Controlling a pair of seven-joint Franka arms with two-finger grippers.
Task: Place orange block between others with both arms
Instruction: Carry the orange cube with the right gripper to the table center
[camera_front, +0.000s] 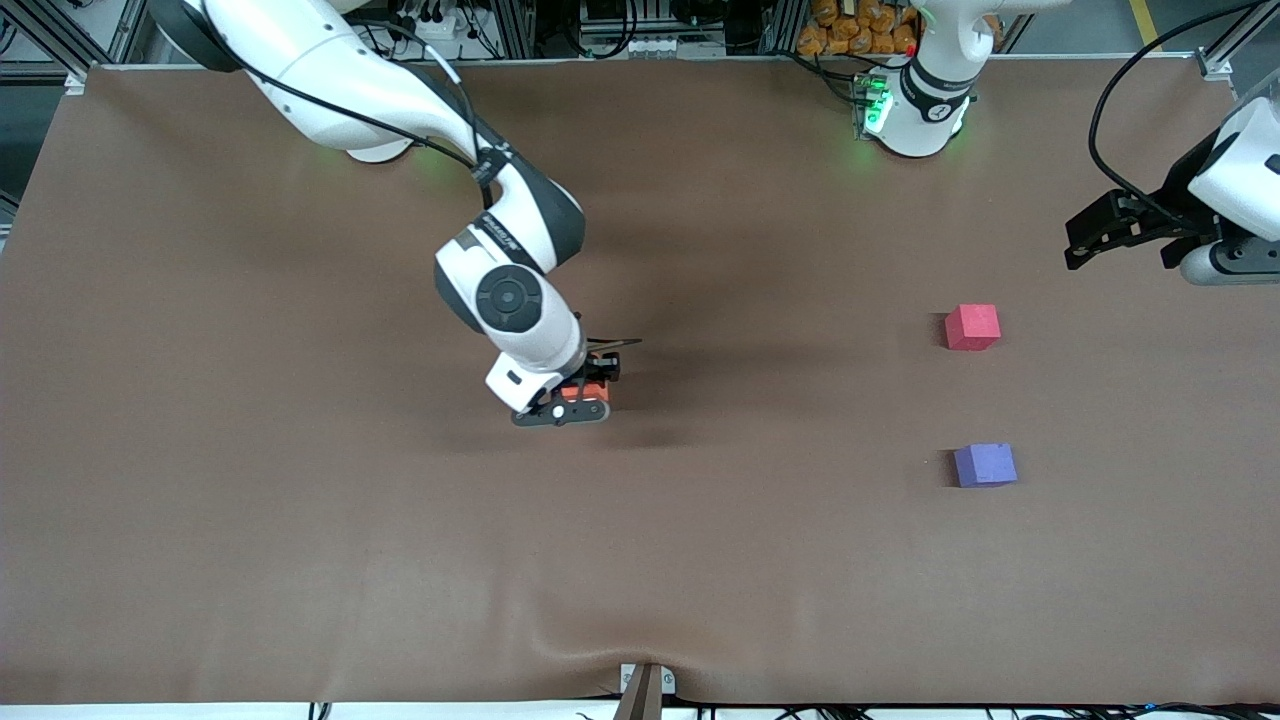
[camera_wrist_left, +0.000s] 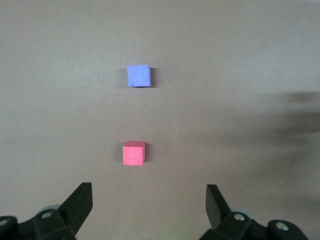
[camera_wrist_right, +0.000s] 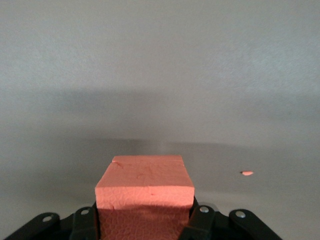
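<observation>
brown matting covers the whole table, with a shallow wrinkle along the edge nearest the front camera. near the middle of the cloth the right gripper is clamped on the orange block, one finger pressed against each side of the cube (in the right wrist view the block fills the space between the two black fingers, its top face pale and creased). a tiny orange crumb lies on the mat close by, at about 3 o'clock from the block in that wrist view.

toward the left arm's end of the table sit the others: the red-pink cube and the purple cube, well apart from each other, the purple one at 6 o'clock from the red-pink one and so nearer the front camera. bare cloth shows between them.

the left gripper waits in the air over the table's edge at its own arm's end, at roughly 2 o'clock from the red-pink cube, its fingers spread wide and holding nothing.
</observation>
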